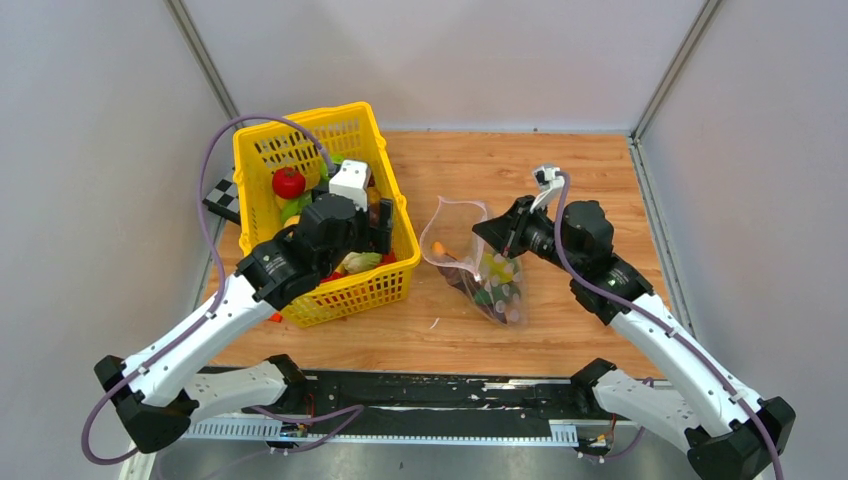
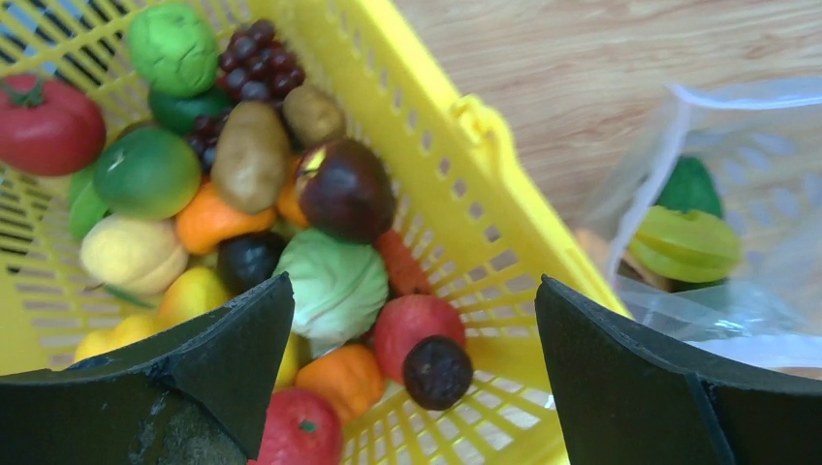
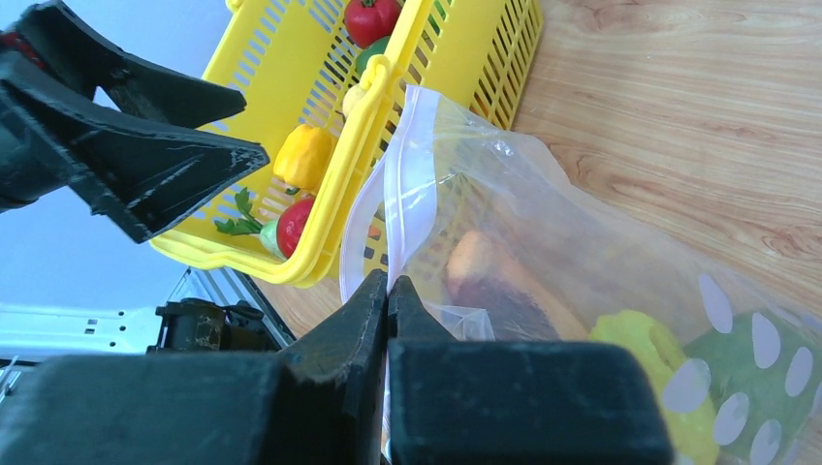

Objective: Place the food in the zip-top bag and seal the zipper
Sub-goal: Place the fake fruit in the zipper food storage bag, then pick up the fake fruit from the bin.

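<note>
The yellow lattice basket (image 1: 330, 120) holds the food, such as a red tomato (image 1: 289, 182) and a pale green cabbage (image 2: 334, 281). My left gripper (image 1: 380, 225) hangs open and empty over the basket's right end; in the left wrist view (image 2: 415, 283) its fingers straddle a red fruit and a dark ball. The zip-top bag (image 1: 480, 270) lies to the right of the basket with its mouth gaping, and it holds several pieces, one yellow-green (image 2: 686, 242). My right gripper (image 1: 484, 232) is shut on the bag's rim (image 3: 388, 281), at the pale zipper (image 3: 407, 184).
A black-and-white checkered board (image 1: 222, 198) lies left of the basket. The basket's right wall (image 2: 465, 194) stands close to the bag's mouth. Grey side walls enclose the wooden table (image 1: 560, 170). A small white scrap (image 1: 435, 323) lies near the front.
</note>
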{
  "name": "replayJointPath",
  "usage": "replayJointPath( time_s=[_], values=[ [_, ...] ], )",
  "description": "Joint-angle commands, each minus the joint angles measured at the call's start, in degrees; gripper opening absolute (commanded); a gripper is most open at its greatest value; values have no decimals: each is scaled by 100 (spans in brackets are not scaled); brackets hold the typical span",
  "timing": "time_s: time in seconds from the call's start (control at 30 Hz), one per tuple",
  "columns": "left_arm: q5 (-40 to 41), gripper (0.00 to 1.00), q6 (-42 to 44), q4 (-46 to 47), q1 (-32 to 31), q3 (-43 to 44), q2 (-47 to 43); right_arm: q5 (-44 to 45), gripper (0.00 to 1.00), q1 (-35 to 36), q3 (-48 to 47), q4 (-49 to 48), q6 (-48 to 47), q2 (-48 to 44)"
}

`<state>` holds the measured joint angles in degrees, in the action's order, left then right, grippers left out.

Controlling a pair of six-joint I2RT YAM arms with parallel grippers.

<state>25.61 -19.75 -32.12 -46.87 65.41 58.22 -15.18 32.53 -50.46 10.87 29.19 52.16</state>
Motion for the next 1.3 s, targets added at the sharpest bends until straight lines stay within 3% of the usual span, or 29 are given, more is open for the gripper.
replayJointPath(
  time_s=[0.0,0.2,0.33,0.53,1.27],
  values=[
    [60,100,-155,-834,279,171,167,-64,0,2,-197,16,-149,4],
    [-236,100,-179,-1689,703,77,89,-146,0,5,-204,85,-275,2],
    [-290,100,-272,-1885,931,-97,-22,-813,0,12,-140,-389,94,214],
    [-210,100,-307,-2300,1173,-170,28,-397,0,274,-433,156,33,679],
    [-1198,100,128,-2475,1303,-562,839,-512,0,359,-552,266,-395,750]
  ],
)
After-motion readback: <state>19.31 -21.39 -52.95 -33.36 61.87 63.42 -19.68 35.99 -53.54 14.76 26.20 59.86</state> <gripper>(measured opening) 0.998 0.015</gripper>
